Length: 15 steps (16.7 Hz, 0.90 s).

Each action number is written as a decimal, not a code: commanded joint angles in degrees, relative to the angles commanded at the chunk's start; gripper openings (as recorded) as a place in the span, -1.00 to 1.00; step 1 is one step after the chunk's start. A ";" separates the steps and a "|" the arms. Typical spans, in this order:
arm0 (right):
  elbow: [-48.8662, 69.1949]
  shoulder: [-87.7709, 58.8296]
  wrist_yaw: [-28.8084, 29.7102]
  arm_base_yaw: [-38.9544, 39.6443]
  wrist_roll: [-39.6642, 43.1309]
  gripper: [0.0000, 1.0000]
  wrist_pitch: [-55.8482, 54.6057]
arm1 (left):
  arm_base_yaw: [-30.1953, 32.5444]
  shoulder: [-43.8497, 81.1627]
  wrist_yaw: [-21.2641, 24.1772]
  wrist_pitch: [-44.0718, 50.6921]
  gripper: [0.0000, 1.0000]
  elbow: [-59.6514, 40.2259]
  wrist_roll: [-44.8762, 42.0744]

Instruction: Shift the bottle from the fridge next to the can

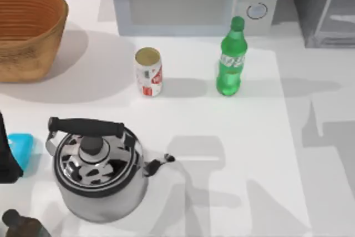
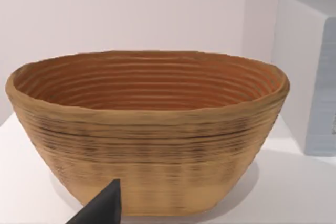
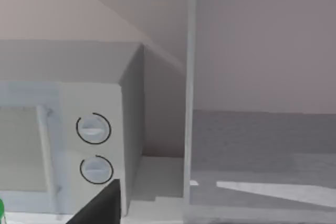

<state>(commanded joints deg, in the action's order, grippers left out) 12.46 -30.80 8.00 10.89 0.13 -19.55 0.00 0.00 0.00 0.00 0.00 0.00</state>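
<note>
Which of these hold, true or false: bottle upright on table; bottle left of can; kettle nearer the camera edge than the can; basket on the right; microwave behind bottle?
1. The bottle stands upright on the table. True.
2. The bottle is left of the can. False: it is to the can's right, apart from it.
3. The kettle sits nearer the top view's bottom edge than the can. True.
4. The basket is on the right. False: far left.
5. The microwave is behind the bottle. True.

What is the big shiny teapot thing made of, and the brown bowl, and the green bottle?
The kettle looks like polished metal: its body mirrors its surroundings; the handle looks matte black. The basket seems woven from tan fibre, judging by its ridged coils. The bottle looks like clear green plastic, since light passes through it.
</note>
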 joint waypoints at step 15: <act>-12.27 30.60 -7.92 -10.72 -0.12 1.00 19.45 | 0.00 0.00 0.00 0.00 1.00 0.00 0.00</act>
<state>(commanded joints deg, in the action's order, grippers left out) 0.18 -0.21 0.08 0.17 0.00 -0.10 0.00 0.00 0.00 0.00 0.00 0.00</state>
